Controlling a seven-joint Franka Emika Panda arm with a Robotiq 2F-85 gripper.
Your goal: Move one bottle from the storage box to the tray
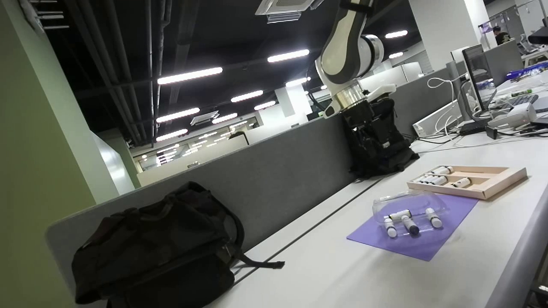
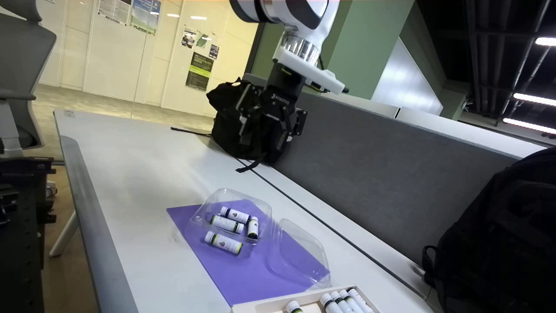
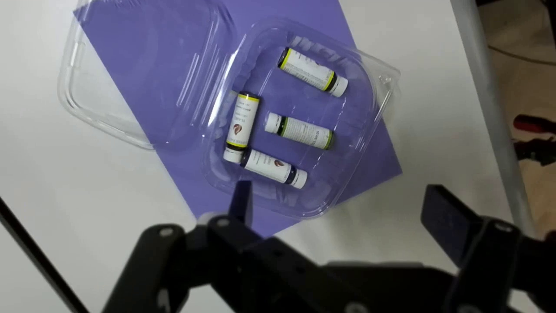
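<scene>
The see-through storage box (image 3: 345, 167) lies open in the wrist view, and it also shows in both exterior views (image 1: 400, 196) (image 2: 213, 204). Several small white-labelled bottles lie in it, such as a bottle (image 3: 306, 132) near its middle and a bottle (image 3: 271, 167) near the gripper side. The light-brown wooden tray (image 1: 505, 182) is in an exterior view with several bottles in it; part of it shows at the bottom edge of an exterior view (image 2: 265, 306). My gripper (image 3: 341, 202) is open and empty, high above the table, off the box's near edge. It also shows in an exterior view (image 2: 267, 137).
A flat purple sheet (image 3: 378, 161) lies under the box and its open lid (image 3: 134, 82). Black backpacks (image 1: 158, 252) (image 1: 381, 149) stand against the grey partition (image 1: 291, 171). A monitor (image 1: 479, 77) and cables stand beyond the tray. The table edge (image 3: 491, 100) runs along the right in the wrist view.
</scene>
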